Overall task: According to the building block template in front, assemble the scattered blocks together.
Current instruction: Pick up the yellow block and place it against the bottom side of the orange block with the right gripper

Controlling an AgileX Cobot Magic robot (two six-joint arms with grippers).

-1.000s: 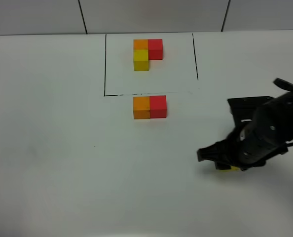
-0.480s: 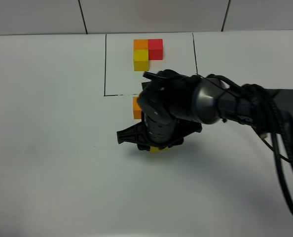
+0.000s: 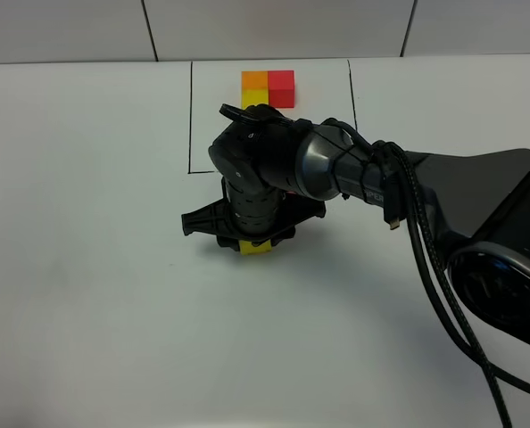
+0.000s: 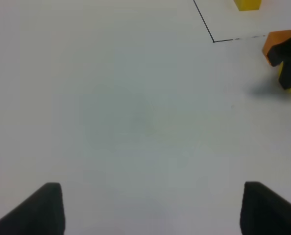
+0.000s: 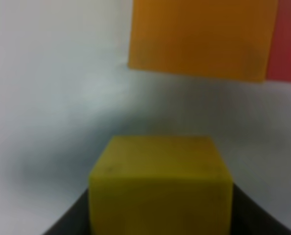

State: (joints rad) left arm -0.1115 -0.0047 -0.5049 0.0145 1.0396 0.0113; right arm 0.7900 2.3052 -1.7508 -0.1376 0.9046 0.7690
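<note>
My right gripper (image 3: 254,241) reaches across the middle of the table and is shut on the yellow block (image 3: 257,249) (image 5: 160,181), held low over the table. Just beyond it in the right wrist view sit the orange block (image 5: 202,39) and the red block (image 5: 285,39), side by side and touching. In the exterior high view the arm hides those two. The building block template (image 3: 268,87) lies at the back inside a black drawn frame (image 3: 191,116); the arm partly covers its yellow cube. My left gripper (image 4: 155,210) is open over bare table, far to the left of the blocks.
The right arm's thick black body and cables (image 3: 426,259) stretch from the right edge to the centre. The white table (image 3: 86,294) runs to a tiled wall at the back. The left wrist view shows the frame's corner (image 4: 213,41).
My right arm has swung from the front right to the centre-left, carrying the yellow block to just in front of the orange block. The left gripper has stayed still.
</note>
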